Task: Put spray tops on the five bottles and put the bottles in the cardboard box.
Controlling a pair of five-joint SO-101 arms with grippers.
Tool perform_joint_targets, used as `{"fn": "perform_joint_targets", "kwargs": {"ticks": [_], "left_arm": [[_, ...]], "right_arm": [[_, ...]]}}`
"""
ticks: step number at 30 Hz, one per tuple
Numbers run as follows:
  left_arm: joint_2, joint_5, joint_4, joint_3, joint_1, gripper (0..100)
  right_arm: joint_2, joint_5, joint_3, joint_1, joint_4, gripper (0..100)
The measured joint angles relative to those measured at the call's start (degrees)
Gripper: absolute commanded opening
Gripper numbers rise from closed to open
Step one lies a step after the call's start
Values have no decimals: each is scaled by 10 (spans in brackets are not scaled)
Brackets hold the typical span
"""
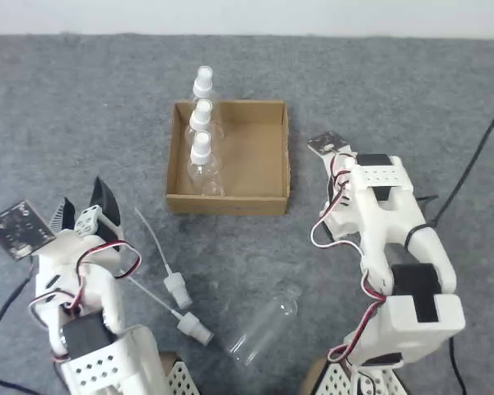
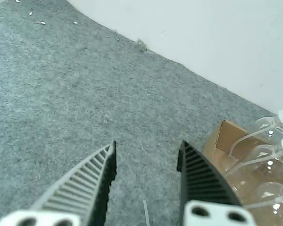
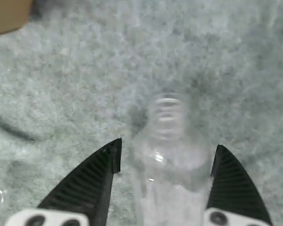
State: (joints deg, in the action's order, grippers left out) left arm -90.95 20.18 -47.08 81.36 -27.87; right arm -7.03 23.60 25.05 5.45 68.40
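My left pincer (image 2: 147,146) was ribbed black, the mat (image 1: 379,99) flecked grey, cardboard box (image 1: 226,203) plain brown, bottles (image 1: 204,174) see-through with white spray tops (image 1: 200,148).

L gripper (image 2: 147,146) & R gripper (image 3: 169,143) both w/ jaws spread wide.

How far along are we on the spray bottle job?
Done: three capped bottles stand in the cardboard box. In hand: the right gripper, jaws open, straddles an uncapped bottle. Left: two spray tops and a bare bottle lying on the carpet.
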Motion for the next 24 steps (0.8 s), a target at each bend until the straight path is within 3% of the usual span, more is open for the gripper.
{"fn": "perform_joint_targets", "kwargs": {"ticks": [11, 24], "left_arm": [[0, -1, 0, 0, 0, 200], [0, -29, 0, 0, 0, 200]], "right_arm": [[0, -3, 0, -12, 0, 7], [127, -16, 0, -12, 71, 9]]}}
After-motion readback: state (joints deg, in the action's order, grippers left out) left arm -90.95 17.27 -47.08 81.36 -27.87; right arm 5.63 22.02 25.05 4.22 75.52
